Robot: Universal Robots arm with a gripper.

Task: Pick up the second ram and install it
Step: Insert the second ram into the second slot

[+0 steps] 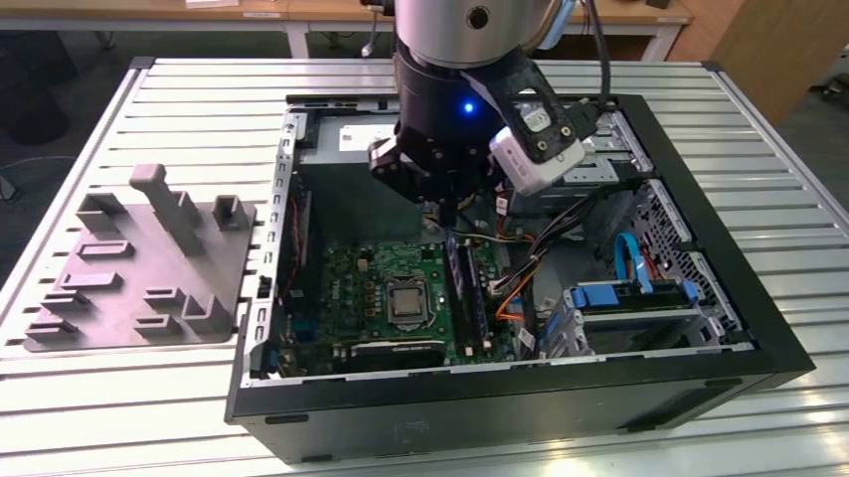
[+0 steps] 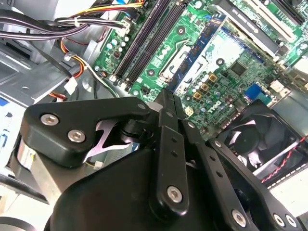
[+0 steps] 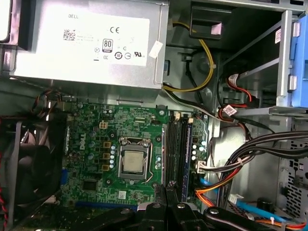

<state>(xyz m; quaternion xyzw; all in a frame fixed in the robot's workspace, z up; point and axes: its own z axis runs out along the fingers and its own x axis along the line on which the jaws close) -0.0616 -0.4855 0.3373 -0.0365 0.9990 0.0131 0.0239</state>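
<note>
In the exterior view my gripper [image 1: 448, 221] hangs inside the open computer case [image 1: 531, 407], fingers pointing down at the green motherboard [image 1: 352, 288]. Right under it a long dark ram [image 1: 463, 288] hangs from the fingertips above the slots beside the CPU socket [image 1: 405, 301]. In both wrist views the gripper [image 2: 167, 94] [image 3: 168, 187] is shut, fingers closed on the end of the thin ram, at the near end of the ram slots [image 3: 175, 149] [image 2: 144, 43].
A grey moulded plate [image 1: 146, 268] with upright blocks lies on the slatted table at the exterior view's left. Inside the case are the power supply [image 3: 91, 43], a fan [image 2: 260, 134], bundled cables [image 3: 250, 154] and blue-tabbed drive brackets [image 1: 637, 293].
</note>
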